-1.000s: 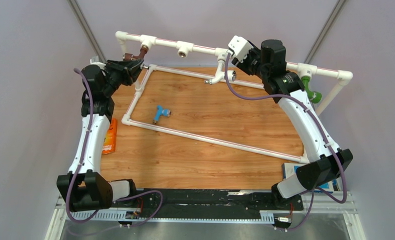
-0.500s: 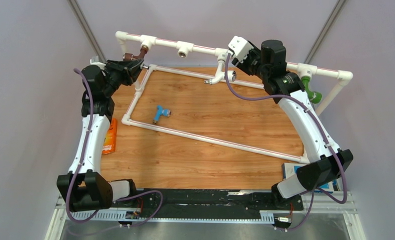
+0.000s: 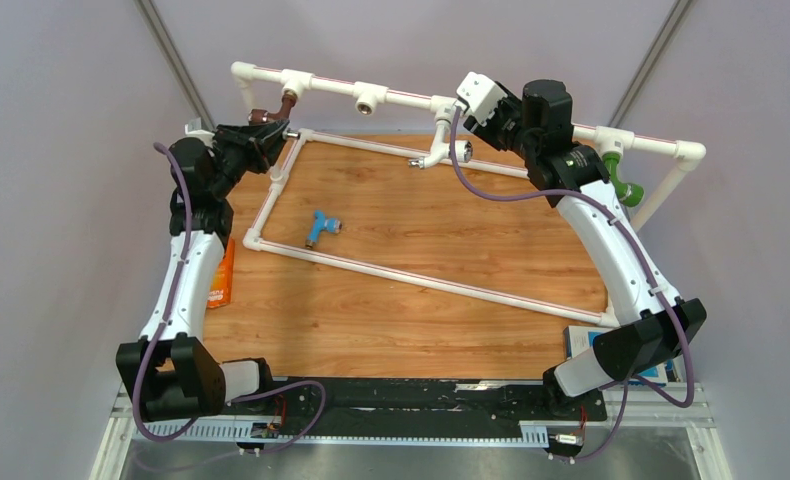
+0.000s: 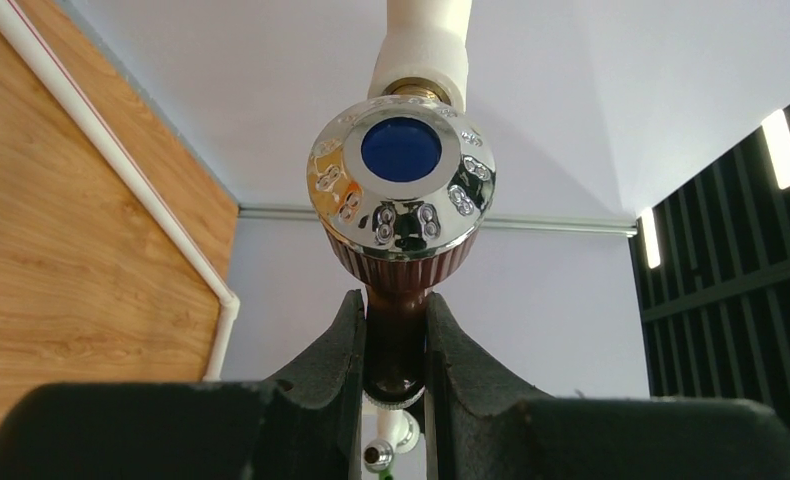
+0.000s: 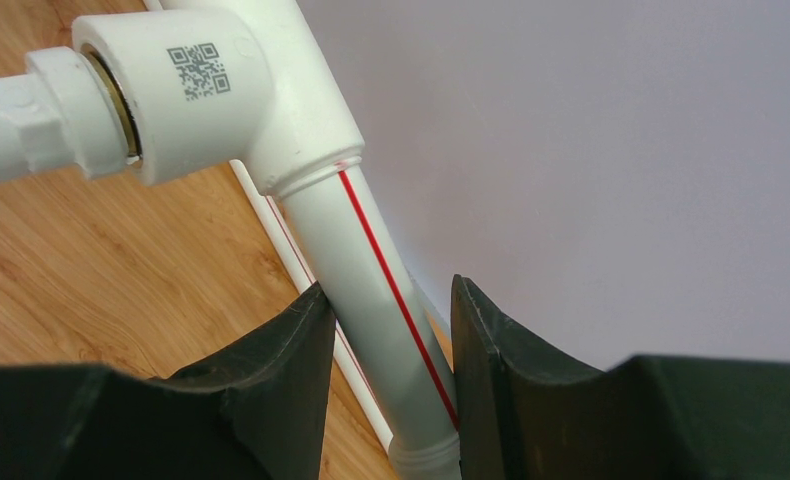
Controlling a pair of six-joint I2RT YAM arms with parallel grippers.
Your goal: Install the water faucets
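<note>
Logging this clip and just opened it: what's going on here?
The left arm has its jaws shut on the brown faucet, which sits in the leftmost socket of the pipe frame. The right arm has its jaws around the frame's top pipe, near the white faucet. That one is in its socket, as is the green faucet. The blue faucet lies loose on the table, and one empty socket remains.

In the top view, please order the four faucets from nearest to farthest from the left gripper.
1. Dark brown faucet, held by the left gripper, back left.
2. Light blue faucet, lying on the table.
3. White faucet, back centre, on the pipe frame.
4. Green faucet, far right.
</note>
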